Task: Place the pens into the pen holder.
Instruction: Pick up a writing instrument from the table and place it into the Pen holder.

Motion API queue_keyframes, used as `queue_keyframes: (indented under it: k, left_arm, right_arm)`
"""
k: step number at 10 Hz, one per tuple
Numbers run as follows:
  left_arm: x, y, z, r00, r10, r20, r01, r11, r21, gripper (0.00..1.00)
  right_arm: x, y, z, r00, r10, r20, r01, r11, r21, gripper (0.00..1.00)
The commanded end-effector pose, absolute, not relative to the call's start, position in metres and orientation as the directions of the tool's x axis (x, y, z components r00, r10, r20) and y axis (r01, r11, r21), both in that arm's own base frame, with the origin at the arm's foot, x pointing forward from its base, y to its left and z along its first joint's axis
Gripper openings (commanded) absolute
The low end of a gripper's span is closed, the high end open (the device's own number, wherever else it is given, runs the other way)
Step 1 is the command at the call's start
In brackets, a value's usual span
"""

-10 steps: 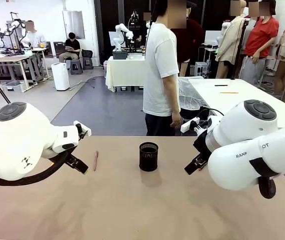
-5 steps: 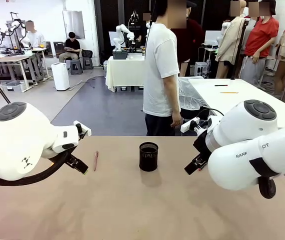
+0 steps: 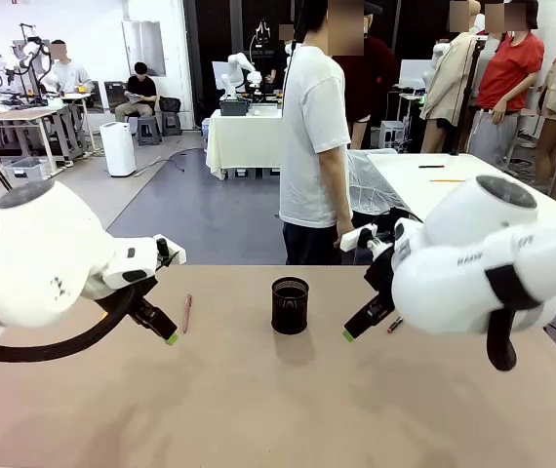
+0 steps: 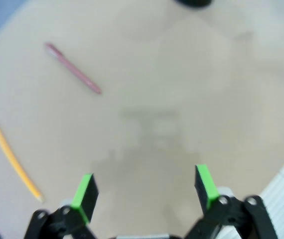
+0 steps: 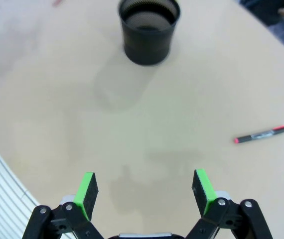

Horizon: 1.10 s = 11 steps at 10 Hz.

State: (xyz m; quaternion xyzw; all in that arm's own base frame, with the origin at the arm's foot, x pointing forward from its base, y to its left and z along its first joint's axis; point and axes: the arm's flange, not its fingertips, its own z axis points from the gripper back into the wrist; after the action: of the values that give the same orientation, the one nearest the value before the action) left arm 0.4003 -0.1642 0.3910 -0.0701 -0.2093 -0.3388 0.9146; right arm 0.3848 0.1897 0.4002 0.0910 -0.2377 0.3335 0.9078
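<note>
Left gripper [image 4: 144, 188] and right gripper [image 5: 144, 188] hang released, empty, above the table [image 5: 57, 124].
From the left fingers [image 4: 84, 191], reddish-brown pen [image 4: 72, 74] lies at eleven o'clock, orange-yellow pen [image 4: 15, 162] at nine; from the right, pen holder [image 5: 148, 30] stands at twelve, black red-ended pen [image 5: 260, 134] at two.

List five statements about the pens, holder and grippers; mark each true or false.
1. The pen holder stands upright and empty. True.
2. The left gripper is shut on the reddish-brown pen. False: it is open; that pen lies on the table.
3. The black pen with red ends lies on the table. True.
4. The orange-yellow pen is in the pen holder. False: it lies on the table.
5. The right gripper is open. True.
</note>
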Motion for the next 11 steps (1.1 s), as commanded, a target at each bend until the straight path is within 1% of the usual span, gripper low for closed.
queue_keyframes:
  k: [1, 2, 3, 4, 5, 7, 9, 11]
  left_arm:
    - [0.416, -0.139, 0.421, 0.688, -0.612, 0.391, 0.693, 0.714, -0.102, 1.00]
    - [0.423, -0.132, 0.433, 0.675, -0.630, 0.384, 0.719, 0.679, -0.150, 1.00]
    - [0.432, -0.120, 0.447, 0.654, -0.630, 0.419, 0.731, 0.668, -0.138, 1.00]
    - [0.440, -0.105, 0.461, 0.616, -0.635, 0.466, 0.755, 0.645, -0.119, 1.00]
    - [0.446, -0.092, 0.474, 0.576, -0.632, 0.519, 0.772, 0.630, -0.089, 1.00]
    - [0.457, -0.061, 0.494, 0.508, -0.595, 0.622, 0.746, 0.665, 0.028, 1.00]
    - [0.459, -0.029, 0.510, 0.470, -0.578, 0.667, 0.728, 0.681, 0.078, 1.00]
    - [0.463, 0.000, 0.520, 0.443, -0.574, 0.689, 0.710, 0.693, 0.121, 1.00]
  right_arm:
    - [0.400, 0.174, 0.429, 0.651, 0.569, 0.503, -0.678, 0.734, 0.048, 1.00]
    - [0.405, 0.172, 0.446, 0.656, 0.570, 0.495, -0.681, 0.730, 0.062, 1.00]
    - [0.411, 0.166, 0.463, 0.637, 0.563, 0.526, -0.691, 0.720, 0.067, 1.00]
    - [0.413, 0.157, 0.479, 0.633, 0.566, 0.527, -0.710, 0.697, 0.104, 1.00]
    - [0.417, 0.145, 0.493, 0.603, 0.581, 0.547, -0.747, 0.651, 0.134, 1.00]
    - [0.423, 0.111, 0.525, 0.552, 0.590, 0.590, -0.799, 0.578, 0.169, 1.00]
    - [0.423, 0.078, 0.549, 0.523, 0.583, 0.622, -0.822, 0.536, 0.189, 1.00]
    - [0.416, 0.050, 0.570, 0.491, 0.579, 0.651, -0.819, 0.562, 0.117, 1.00]
